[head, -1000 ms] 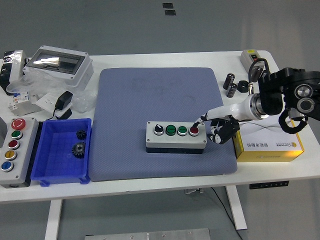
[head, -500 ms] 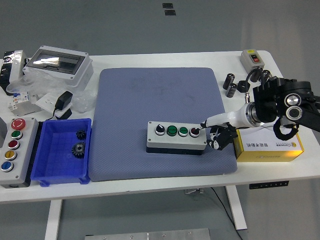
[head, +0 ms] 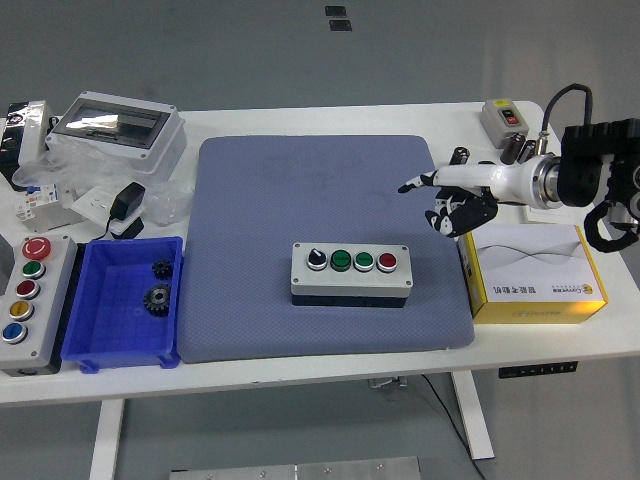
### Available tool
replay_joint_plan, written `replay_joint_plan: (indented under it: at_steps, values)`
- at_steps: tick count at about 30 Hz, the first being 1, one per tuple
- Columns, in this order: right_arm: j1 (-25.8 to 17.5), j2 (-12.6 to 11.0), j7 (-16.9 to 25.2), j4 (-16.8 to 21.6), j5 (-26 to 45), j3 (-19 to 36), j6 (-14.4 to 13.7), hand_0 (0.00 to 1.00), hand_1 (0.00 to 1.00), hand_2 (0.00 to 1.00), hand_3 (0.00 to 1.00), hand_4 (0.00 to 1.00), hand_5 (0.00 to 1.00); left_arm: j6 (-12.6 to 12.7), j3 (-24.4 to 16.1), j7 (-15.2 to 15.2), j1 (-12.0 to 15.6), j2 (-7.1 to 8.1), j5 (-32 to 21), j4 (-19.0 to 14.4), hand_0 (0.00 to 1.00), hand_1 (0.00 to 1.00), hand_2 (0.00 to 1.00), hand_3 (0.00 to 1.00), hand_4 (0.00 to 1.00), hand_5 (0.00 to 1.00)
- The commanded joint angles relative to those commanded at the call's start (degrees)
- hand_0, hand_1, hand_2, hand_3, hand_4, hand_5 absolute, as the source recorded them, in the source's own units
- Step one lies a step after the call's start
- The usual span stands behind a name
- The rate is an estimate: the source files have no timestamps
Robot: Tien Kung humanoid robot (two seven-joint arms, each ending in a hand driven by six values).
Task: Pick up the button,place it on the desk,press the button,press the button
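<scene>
The robot's right hand [head: 452, 199] hovers above the right edge of the blue-grey padded mat [head: 320, 210], one white finger pointing left, the other fingers curled under, holding nothing. Below and to its left, well apart, the grey four-button control box [head: 351, 273] rests on the mat. Just below the hand lies a yellow-and-white cardboard box [head: 535, 262] on the white surface [head: 400, 118].
</scene>
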Motion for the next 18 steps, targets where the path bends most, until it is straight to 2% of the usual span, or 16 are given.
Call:
replay_joint_plan:
  at_steps: [3,6,11,12,13,18]
  values:
    - [-5.1,3.8,4.2,-0.2,-6.2,6.2,-6.0,0.013,0.107,0.261,0.970,0.164,0.086,-0.1,-0.2,-0.2,0.1,-0.55,0.5,0.1,0.667,0.626,0.551,0.602,0.613,0.196]
    - [-11.7,8.8,9.8,-0.6,-13.3,13.4,-13.2,0.013,0.107,0.261,0.970,0.164,0.086,-0.2,-0.3,-0.5,0.3,-1.04,0.8,0.2,0.667,0.626,0.551,0.602,0.613,0.196]
    - [-21.2,16.3,18.3,-2.9,-20.4,24.3,-24.2,0.007,0.106,0.266,0.960,0.176,0.102,-0.2,-0.3,-0.7,0.5,-1.31,0.9,0.2,0.667,0.626,0.551,0.602,0.611,0.194]
    - [-23.1,17.9,20.3,-3.8,-20.2,26.5,-26.6,0.007,0.106,0.266,0.960,0.176,0.102,-0.2,-0.4,-0.6,0.5,-1.25,1.0,0.2,0.667,0.626,0.551,0.602,0.611,0.194]
    - [-24.6,19.1,21.9,-4.4,-19.6,28.2,-28.7,0.043,0.157,0.373,0.869,0.283,0.152,-0.2,-0.5,-0.7,0.5,-1.19,1.0,0.2,0.667,0.626,0.551,0.603,0.612,0.195]
    - [-32.3,24.5,30.1,-6.0,-13.8,36.0,-37.9,0.043,0.157,0.373,0.869,0.283,0.152,-0.3,-0.1,-1.1,0.3,-1.01,0.5,0.4,0.667,0.626,0.551,0.603,0.612,0.195]
